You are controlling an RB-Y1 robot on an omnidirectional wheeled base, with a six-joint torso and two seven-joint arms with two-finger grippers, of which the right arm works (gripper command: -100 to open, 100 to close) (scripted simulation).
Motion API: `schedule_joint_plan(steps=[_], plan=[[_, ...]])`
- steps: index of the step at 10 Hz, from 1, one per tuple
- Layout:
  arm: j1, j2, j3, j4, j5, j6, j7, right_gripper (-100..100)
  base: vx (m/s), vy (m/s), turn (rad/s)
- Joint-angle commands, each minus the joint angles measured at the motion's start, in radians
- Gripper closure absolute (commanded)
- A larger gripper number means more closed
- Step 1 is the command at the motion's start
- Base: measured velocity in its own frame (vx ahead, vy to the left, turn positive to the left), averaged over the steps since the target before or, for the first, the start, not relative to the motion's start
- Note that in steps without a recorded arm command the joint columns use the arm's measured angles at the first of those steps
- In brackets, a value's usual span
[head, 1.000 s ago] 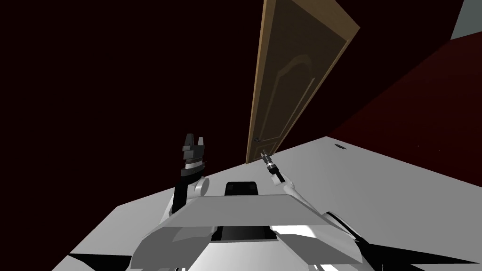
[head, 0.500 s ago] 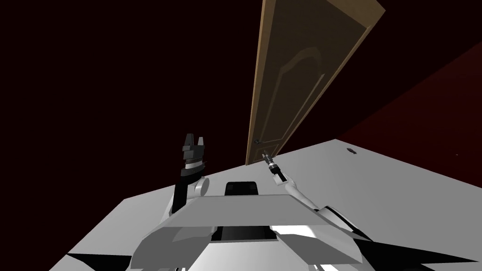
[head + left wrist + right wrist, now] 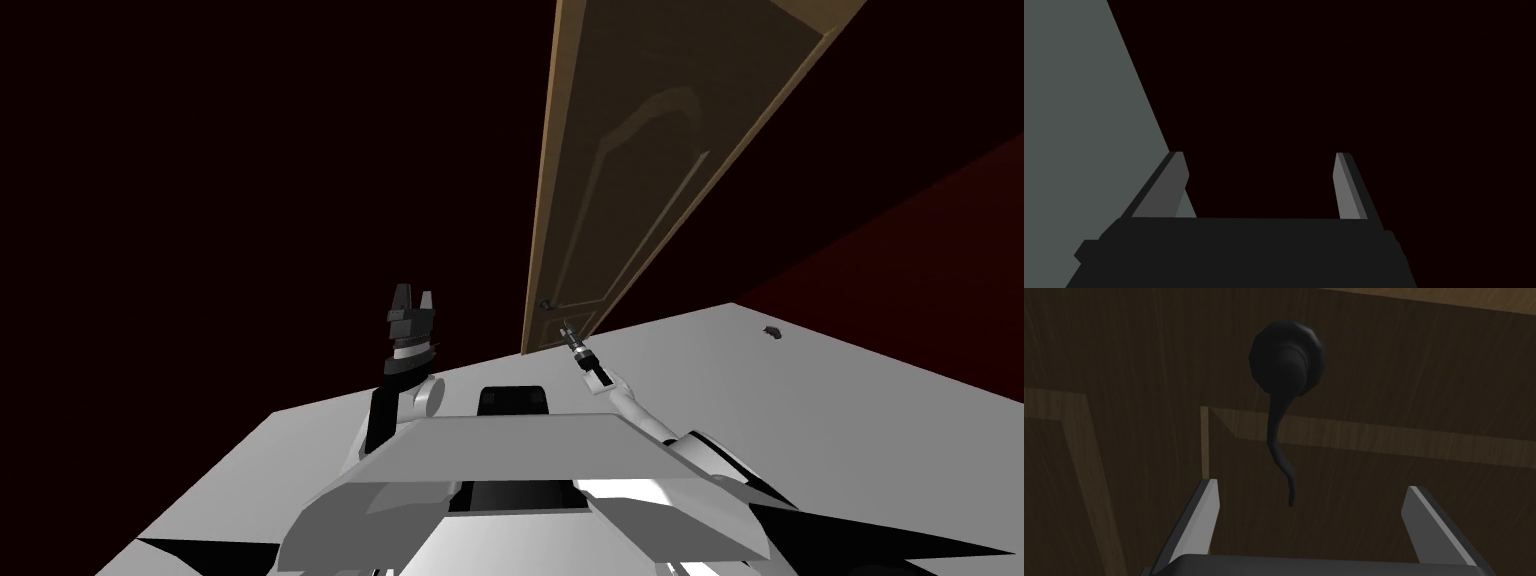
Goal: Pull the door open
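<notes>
The brown wooden door [image 3: 640, 150] stands ahead, leaning with the camera's slant, and its dark lever handle [image 3: 546, 303] is low on its left edge. My right gripper [image 3: 563, 327] reaches toward that handle. Seen from the right wrist, the handle [image 3: 1279, 413] hangs from a round rose on the door panel [image 3: 1124, 348], and its thin tip ends just beyond the right gripper [image 3: 1311, 487]. That gripper is open and touches nothing. My left gripper [image 3: 413, 298] is raised left of the door and is also open and empty [image 3: 1259, 155].
Light grey floor [image 3: 800, 400] spreads below and to the right of the door. A small dark object [image 3: 771, 333] lies on it at the right. Dark red wall [image 3: 930, 220] rises to the right, and very dark wall lies left of the door.
The head view has shifted: the floor edge and the small dark object slid right, and the door's face shows broader. My right arm stretched slightly; the left arm held still.
</notes>
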Motion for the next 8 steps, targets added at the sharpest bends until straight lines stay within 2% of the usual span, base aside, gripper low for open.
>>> schedule_joint_plan(steps=[1, 2, 3, 5, 6, 8], plan=[[-0.014, -0.006, 0.006, 0.033, -0.003, -0.008, -0.004, -100, 0.063, -0.07, 0.076], [-0.01, -0.004, 0.004, 0.023, -0.002, -0.006, -0.003, -100, 0.026, -0.031, 0.016], [-0.002, -0.018, -0.018, 0.056, -0.013, -0.029, -0.015, -100, 0.11, 0.066, 0.247], [0.008, -0.033, -0.042, 0.089, -0.025, -0.054, -0.028, -100, 0.196, 0.073, 0.256], [0.008, -0.033, -0.042, 0.089, -0.025, -0.054, -0.028, -100, 0.143, 0.062, 0.052], [0.015, -0.044, -0.06, 0.113, -0.033, -0.072, -0.037, -100, 0.095, 0.02, 0.135]])
